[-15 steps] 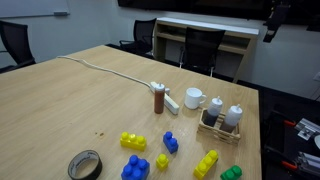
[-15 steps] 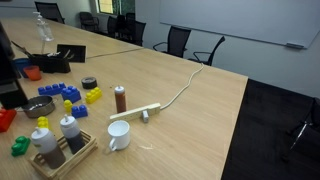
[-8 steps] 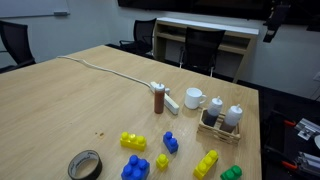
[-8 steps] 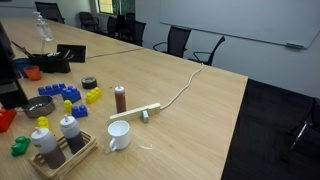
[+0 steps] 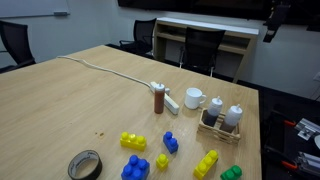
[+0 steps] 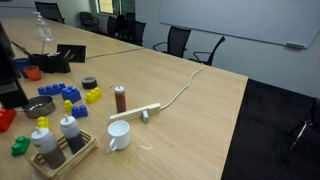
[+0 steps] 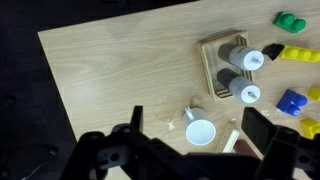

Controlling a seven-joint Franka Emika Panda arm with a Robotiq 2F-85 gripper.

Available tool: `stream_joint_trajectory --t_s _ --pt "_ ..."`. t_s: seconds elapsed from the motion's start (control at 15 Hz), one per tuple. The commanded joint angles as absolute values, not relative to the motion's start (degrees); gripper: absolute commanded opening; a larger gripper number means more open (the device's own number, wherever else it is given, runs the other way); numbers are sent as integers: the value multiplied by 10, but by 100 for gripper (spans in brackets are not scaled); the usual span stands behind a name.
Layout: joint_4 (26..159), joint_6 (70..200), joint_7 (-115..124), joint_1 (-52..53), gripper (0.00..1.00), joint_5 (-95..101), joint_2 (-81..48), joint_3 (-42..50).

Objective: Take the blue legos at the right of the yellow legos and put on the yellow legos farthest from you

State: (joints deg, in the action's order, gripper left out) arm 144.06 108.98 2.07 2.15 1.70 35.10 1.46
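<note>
The small blue legos [image 5: 170,142] sit on the wooden table to the right of the low, long yellow legos [image 5: 133,141]. Both also show in the other exterior view, blue [image 6: 72,105] and yellow [image 6: 93,96]. In the wrist view the blue legos [image 7: 291,101] lie at the right edge, with part of the yellow legos [image 7: 310,128] below them. My gripper [image 7: 200,125] is open and empty, high above the table over a white mug [image 7: 200,131], well away from the legos.
A larger blue cluster [image 5: 135,167], a tiny yellow piece [image 5: 161,160], a chunky yellow stack [image 5: 206,163] and a green piece [image 5: 231,173] lie nearby. So do a tape roll [image 5: 85,165], brown bottle [image 5: 159,100], power strip [image 5: 167,97] and bottle rack [image 5: 222,120].
</note>
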Motion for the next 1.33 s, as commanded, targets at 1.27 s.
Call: stream_joint_trajectory --t_s 1.27 --pt "1344 1265 9 96 100 28 124 -97"
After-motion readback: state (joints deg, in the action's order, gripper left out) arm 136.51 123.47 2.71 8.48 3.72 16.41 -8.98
